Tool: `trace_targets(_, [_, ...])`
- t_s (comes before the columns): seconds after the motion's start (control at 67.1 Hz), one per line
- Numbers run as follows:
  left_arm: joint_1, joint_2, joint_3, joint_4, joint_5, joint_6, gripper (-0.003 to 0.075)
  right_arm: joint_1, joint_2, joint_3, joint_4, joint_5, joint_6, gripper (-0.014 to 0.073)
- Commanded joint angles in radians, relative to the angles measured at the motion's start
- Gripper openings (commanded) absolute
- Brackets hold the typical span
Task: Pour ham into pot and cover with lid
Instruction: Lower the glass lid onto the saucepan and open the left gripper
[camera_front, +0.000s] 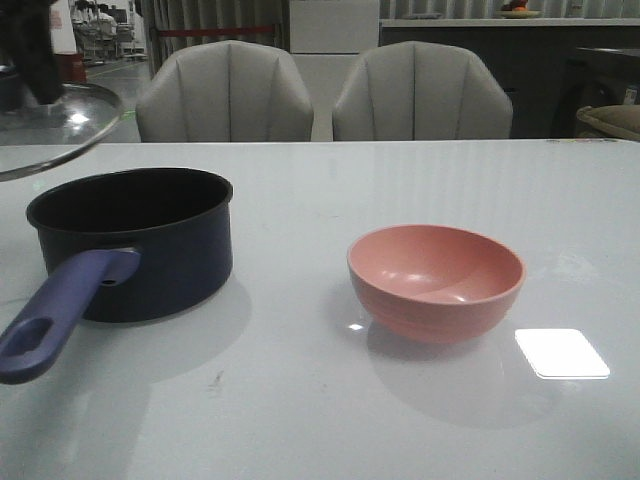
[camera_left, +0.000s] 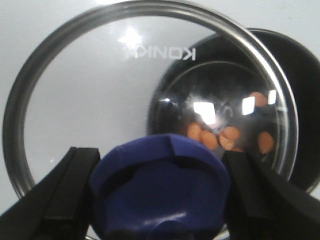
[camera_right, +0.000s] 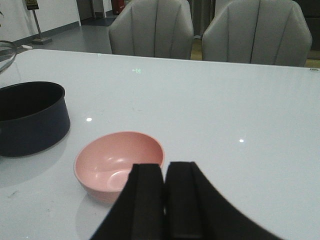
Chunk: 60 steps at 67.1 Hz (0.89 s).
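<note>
The dark navy pot (camera_front: 135, 240) stands on the table at the left, its purple-blue handle (camera_front: 55, 315) pointing toward me. My left gripper (camera_left: 160, 175) is shut on the dark blue knob (camera_left: 160, 185) of the glass lid (camera_left: 90, 100) and holds it in the air, up and to the left of the pot; in the front view the lid (camera_front: 50, 125) shows at the far left edge. Through the glass I see orange-pink ham (camera_left: 220, 136) slivers on the pot's (camera_left: 300, 100) black floor. My right gripper (camera_right: 165, 172) is shut and empty, near the pink bowl (camera_right: 120, 162).
The salmon-pink bowl (camera_front: 436, 280) stands empty at the table's middle right. Two grey chairs (camera_front: 225, 95) stand behind the far edge of the table. A bright light patch (camera_front: 561, 352) lies on the table near the bowl.
</note>
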<state>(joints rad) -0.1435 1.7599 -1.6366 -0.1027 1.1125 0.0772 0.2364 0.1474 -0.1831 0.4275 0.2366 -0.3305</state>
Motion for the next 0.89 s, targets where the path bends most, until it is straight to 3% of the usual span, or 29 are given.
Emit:
trace_targets(0.0, [-0.077, -0.026, -0.064, -0.020, -0.049, 0.018, 0.0333, 0.001, 0.009, -0.025, 0.010, -0.076, -0.003, 0.0139])
trace_targets(0.164, [-0.155, 0.047, -0.148, -0.016, 0.005, 0.018, 0.0334, 0.001, 0.009, -0.025, 0.010, -0.076, -0.003, 0.0139])
trace_targets(0.328, [-0.172, 0.145, -0.255, 0.000, 0.159, 0.018, 0.0334, 0.001, 0.009, -0.025, 0.010, -0.076, -0.003, 0.0139])
trace_targets(0.879, [-0.172, 0.133, -0.195, 0.006, 0.158, 0.018, 0.0334, 0.001, 0.009, -0.025, 0.010, -0.076, -0.003, 0.0139])
